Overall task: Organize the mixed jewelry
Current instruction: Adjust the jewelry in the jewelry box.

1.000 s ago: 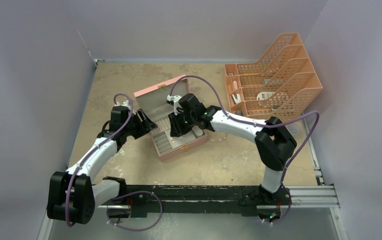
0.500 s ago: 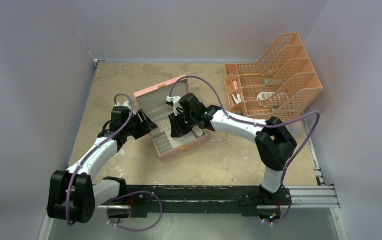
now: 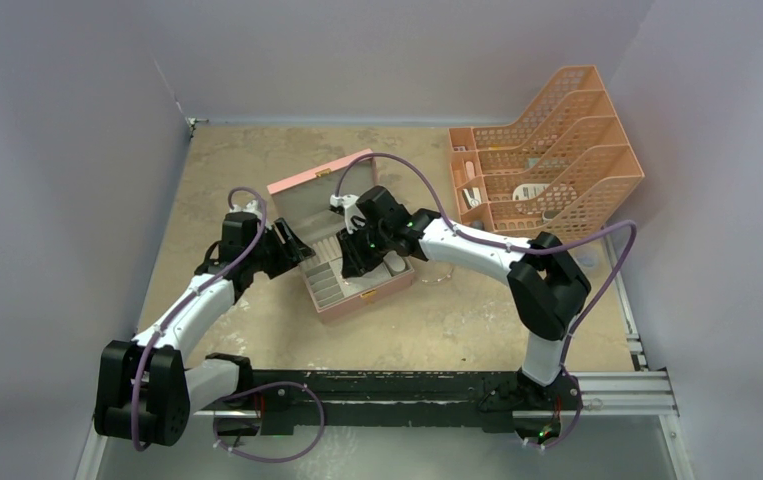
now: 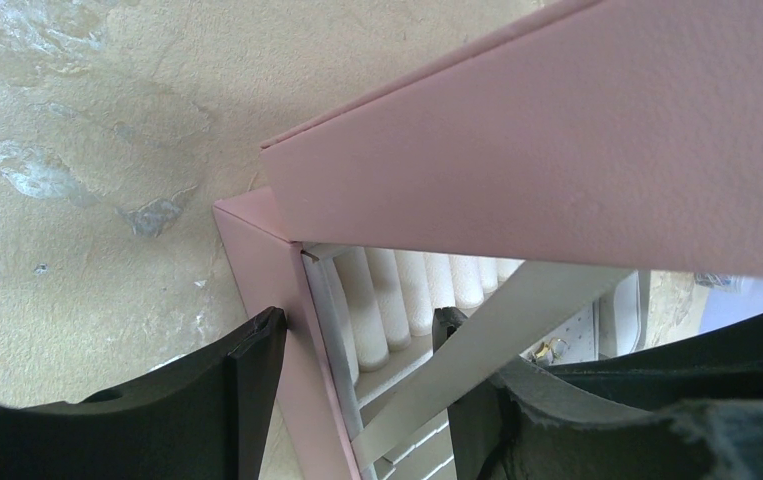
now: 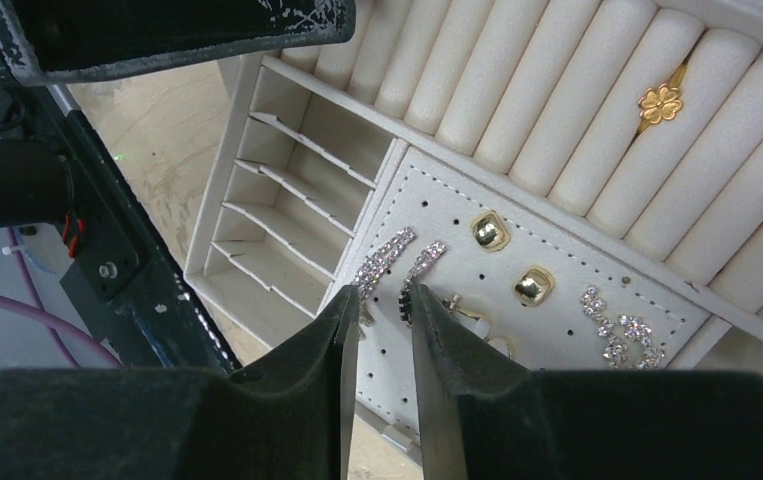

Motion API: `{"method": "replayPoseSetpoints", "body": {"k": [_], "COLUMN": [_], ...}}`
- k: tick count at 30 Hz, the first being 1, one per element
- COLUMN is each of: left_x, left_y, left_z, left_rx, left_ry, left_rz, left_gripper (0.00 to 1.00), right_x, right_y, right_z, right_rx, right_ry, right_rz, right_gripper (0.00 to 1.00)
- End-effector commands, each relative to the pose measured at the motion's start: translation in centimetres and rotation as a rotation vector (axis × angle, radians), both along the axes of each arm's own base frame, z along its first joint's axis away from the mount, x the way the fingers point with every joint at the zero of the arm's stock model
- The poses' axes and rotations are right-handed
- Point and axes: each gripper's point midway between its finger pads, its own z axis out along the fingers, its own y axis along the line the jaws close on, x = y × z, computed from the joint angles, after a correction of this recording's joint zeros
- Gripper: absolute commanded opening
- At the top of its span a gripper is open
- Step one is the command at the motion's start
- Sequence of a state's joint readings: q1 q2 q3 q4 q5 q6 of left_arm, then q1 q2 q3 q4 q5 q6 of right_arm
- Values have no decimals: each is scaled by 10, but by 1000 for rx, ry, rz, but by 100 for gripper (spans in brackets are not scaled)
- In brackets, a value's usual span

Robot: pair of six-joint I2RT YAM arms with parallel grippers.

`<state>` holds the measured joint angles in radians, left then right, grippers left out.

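Two silvery rhinestone strip earrings lie side by side on the white perforated pad in the open pink rectangular jewelry box. Two square gold studs sit just beside them, and a gold clover ring is in the cream rolls. Right pincer is over the strips' lower ends, jaws narrowly apart; can't tell if gripping. Left pincer is released, astride the box's side wall. Box sits on the beige desk.

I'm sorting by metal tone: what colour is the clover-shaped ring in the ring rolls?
The clover-shaped ring is gold, clearest in the right wrist view.
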<state>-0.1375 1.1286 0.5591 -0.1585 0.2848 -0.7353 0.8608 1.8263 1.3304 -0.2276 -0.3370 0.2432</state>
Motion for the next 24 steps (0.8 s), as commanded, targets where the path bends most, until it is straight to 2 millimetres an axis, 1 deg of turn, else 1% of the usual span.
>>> {"method": "replayPoseSetpoints", "body": {"k": [1,3,9,20,24], "left_x": [15,15,15,12,12], "left_y": [-3,-3,-3,-3,-2], "left_z": [20,20,19,21,24], "left_rx": [7,8,8,6,9], "left_ry": [-87,-85,-84,-82,-88], "left_rz": [-26,-25,-25,-29,-28], "left_gripper": [55,55,55,55,55], "right_x": [-11,-14,-20,-30,-27], "right_y": [-1,-2,-6,-19,-20], "right_z": [4,6,7,9,13], "right_rx": [-1,1,2,26,40], "right_ry": [38,46,66,117,111], "right_rz": [42,40,34,1,-7], "right_gripper": [27,27,33,36,41]}}
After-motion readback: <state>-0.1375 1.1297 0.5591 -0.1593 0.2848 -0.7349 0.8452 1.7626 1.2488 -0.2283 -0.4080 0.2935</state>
